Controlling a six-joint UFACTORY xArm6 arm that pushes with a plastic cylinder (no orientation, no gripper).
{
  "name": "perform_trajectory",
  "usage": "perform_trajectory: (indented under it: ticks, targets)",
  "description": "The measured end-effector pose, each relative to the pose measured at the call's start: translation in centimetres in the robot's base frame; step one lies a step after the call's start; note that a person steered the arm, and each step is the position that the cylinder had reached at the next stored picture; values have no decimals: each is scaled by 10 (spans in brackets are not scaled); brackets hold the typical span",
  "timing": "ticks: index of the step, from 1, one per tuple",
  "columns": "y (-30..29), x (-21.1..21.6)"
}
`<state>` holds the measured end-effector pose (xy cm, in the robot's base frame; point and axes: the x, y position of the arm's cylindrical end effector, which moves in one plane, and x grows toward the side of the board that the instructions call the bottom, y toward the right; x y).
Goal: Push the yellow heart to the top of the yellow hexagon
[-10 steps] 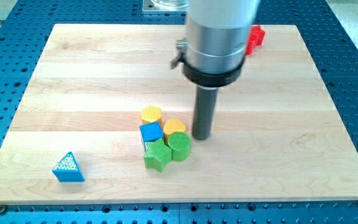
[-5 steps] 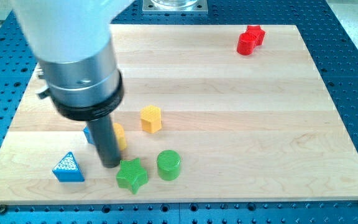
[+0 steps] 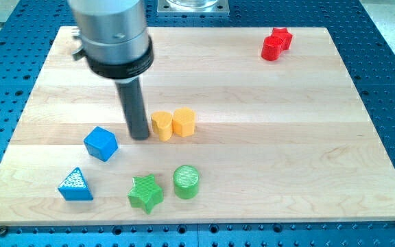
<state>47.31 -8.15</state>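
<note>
My tip point(image 3: 140, 136) is seen resting on the board a little to the view's left of its middle, at the lower end of a straight dark rod that carries no jaws and holds nothing. The tip is placed just beside the view's left side of the yellow heart point(image 3: 160, 125), close enough that contact cannot be ruled out or confirmed. The heart is set against the yellow hexagon point(image 3: 183, 121), which lies directly on its view's right side, the two apparently touching; both are found near the middle of the board, slightly toward its bottom edge. The heart is thus located to the view's left of the hexagon rather than above it. A blue cube point(image 3: 101, 143) is seen to the view's lower left of the tip, apart from it. A blue triangle point(image 3: 75, 184) is placed near the board's bottom left corner. A green star point(image 3: 146, 193) and a green cylinder point(image 3: 186, 182) are set side by side close to the bottom edge, below the yellow pair and well apart from it. Two red blocks point(image 3: 276, 44), their shapes hard to make out, are pressed together near the top right corner. The wooden board point(image 3: 307, 137) is laid on a blue perforated surface point(image 3: 389, 62).
</note>
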Motion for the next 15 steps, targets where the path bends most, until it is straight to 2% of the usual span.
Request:
perform_trajectory:
  ticks: [1,2,3,4,5,6,7,8,9,11,12,13,14,15]
  targets:
    - [68,-6]
    - [55,29]
    - [95,31]
    - [107,16]
    - [79,-17]
    - [14,-26]
    - [75,-68]
    - [130,-82]
    - [55,-43]
    - [88,-13]
    - [122,-33]
    - [133,-93]
    - [126,-106]
    - [63,-76]
